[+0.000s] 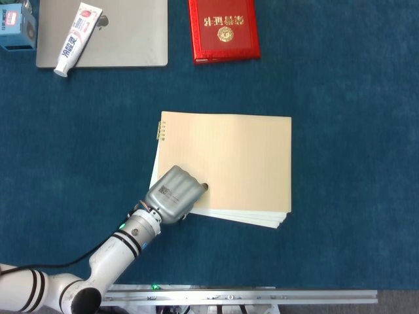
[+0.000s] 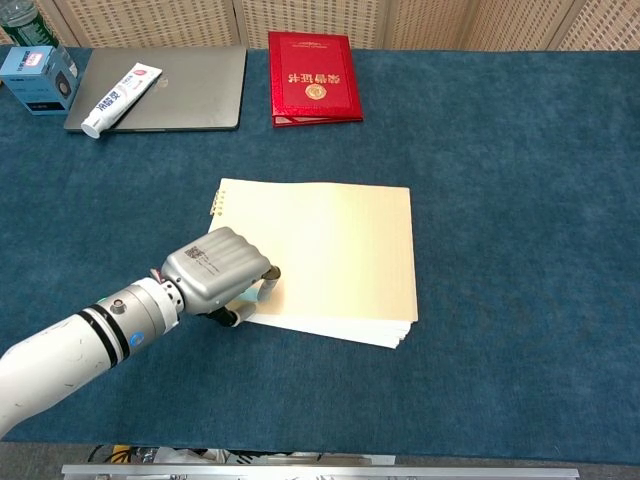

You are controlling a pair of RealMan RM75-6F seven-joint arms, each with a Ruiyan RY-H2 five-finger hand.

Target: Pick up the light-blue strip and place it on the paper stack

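Head view: blue tabletop; upper left 1 laptop carrying 1 toothpaste tube, 1 blue box at corner; top centre 1 red booklet. 1 paper stack at centre. 1 left hand, knuckles up, fingers curled over stack's lower-left corner. Chest view: light-blue strip glimpsed under curled fingers, apparently gripped.

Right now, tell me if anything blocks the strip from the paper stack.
Nothing visible does. The left hand is already over the near-left corner of the paper stack, with a bit of the light-blue strip showing beneath its curled fingers. The stack's top is bare beside the hand.
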